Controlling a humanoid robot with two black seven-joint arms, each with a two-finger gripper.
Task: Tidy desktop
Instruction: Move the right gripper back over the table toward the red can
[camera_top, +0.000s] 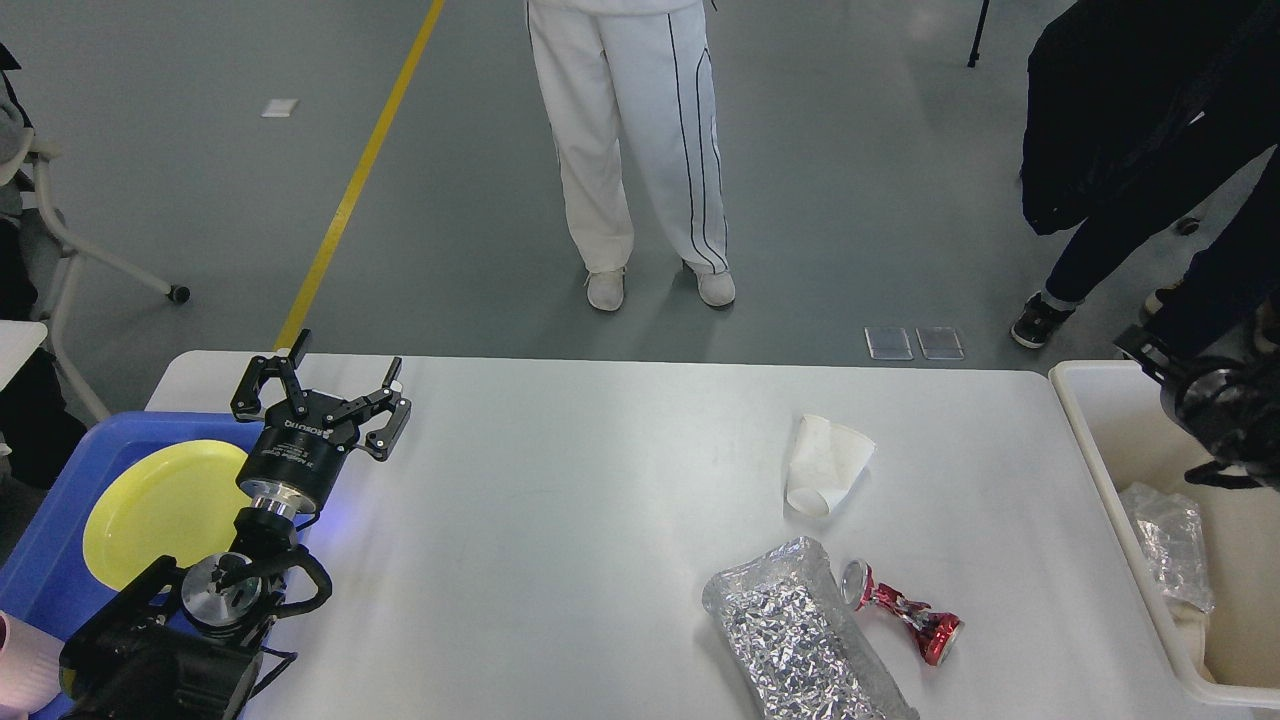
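Your right gripper (1205, 400), jaw state unreadable, hangs over the beige plastic tub (1085, 420), your empty left gripper (322, 395) gapes wide, and the white rectangular desktop (560, 500) carries a tipped white paper cup (825, 465), so reach there next.

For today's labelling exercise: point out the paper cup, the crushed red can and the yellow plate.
paper cup (826, 464), head view, on its side wall.
crushed red can (903, 609), head view, on its twisted middle.
yellow plate (160, 510), head view, on its flat centre.
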